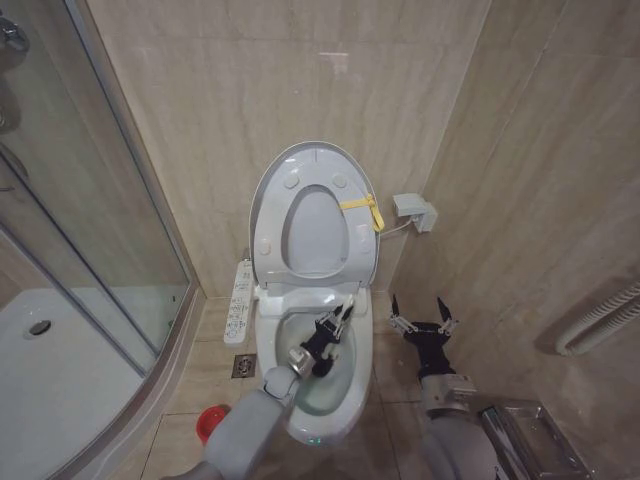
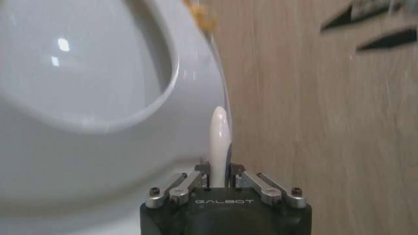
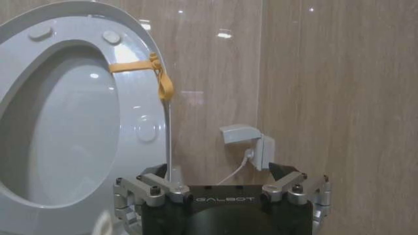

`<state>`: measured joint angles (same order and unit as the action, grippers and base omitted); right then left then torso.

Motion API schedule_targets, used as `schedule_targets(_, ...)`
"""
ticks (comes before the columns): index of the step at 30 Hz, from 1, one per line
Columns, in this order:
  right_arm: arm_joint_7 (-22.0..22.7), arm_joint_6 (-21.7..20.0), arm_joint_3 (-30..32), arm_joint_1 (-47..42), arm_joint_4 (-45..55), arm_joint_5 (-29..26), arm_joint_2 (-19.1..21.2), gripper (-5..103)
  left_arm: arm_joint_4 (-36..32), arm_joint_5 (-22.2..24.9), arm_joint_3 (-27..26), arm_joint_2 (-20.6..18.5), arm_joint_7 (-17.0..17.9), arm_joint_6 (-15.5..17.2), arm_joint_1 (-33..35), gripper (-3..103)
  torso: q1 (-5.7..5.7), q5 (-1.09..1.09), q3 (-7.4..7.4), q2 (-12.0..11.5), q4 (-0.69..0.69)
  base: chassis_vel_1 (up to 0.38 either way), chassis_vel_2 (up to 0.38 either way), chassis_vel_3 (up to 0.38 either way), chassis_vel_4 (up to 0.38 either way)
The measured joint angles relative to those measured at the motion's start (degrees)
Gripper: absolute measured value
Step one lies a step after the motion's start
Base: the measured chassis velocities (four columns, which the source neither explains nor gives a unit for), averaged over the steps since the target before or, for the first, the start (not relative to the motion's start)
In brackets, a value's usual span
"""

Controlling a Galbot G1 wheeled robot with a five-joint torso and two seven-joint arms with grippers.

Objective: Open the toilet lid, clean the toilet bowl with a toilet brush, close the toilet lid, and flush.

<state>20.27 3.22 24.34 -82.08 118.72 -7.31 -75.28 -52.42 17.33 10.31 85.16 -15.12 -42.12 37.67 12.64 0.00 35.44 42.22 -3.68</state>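
Observation:
The toilet lid stands raised against the wall, seen through the opening of the upright white seat ring that carries a yellow strap. Below lies the open white toilet bowl. My left gripper hangs over the bowl, shut on the thin white handle of the toilet brush; the brush head is hidden. My right gripper hovers open and holding nothing to the right of the toilet, above the floor. Lid and strap appear in the right wrist view.
A small red holder sits on the floor left of the bowl, near a floor drain. A long white button panel leans by the toilet. A wall socket box is at the right. The glass shower enclosure fills the left.

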Motion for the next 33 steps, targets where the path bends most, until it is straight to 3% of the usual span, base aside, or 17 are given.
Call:
schedule_targets(7, 0.0, 0.0, 0.0, 0.0, 0.0, 0.0, 0.0, 100, -15.3, -6.9, -0.5, -1.6, 6.6, 0.7, 5.7, 19, 0.00, 0.00, 0.00, 0.0, 0.02, 0.000, 0.000, 0.000, 0.000)
schedule_targets(11, 0.0, 0.0, 0.0, 0.0, 0.0, 0.0, 0.0, 100, -19.3, -10.5, -1.4, -1.7, 8.7, 0.7, 7.0, 19, 0.00, 0.00, 0.00, 0.0, 0.02, 0.000, 0.000, 0.000, 0.000)
schedule_targets(27, 0.0, 0.0, 0.0, 0.0, 0.0, 0.0, 0.0, 100, -20.3, -8.7, -2.8, -2.7, 9.4, -0.4, 7.9, 19, 0.00, 0.00, 0.00, 0.0, 0.01, 0.000, 0.000, 0.000, 0.000)
schedule_targets(33, 0.0, 0.0, 0.0, 0.0, 0.0, 0.0, 0.0, 100, -23.0, -9.2, -5.5, -4.1, 11.7, 1.8, 11.0, 19, 0.00, 0.00, 0.00, 0.0, 0.02, 0.000, 0.000, 0.000, 0.000)
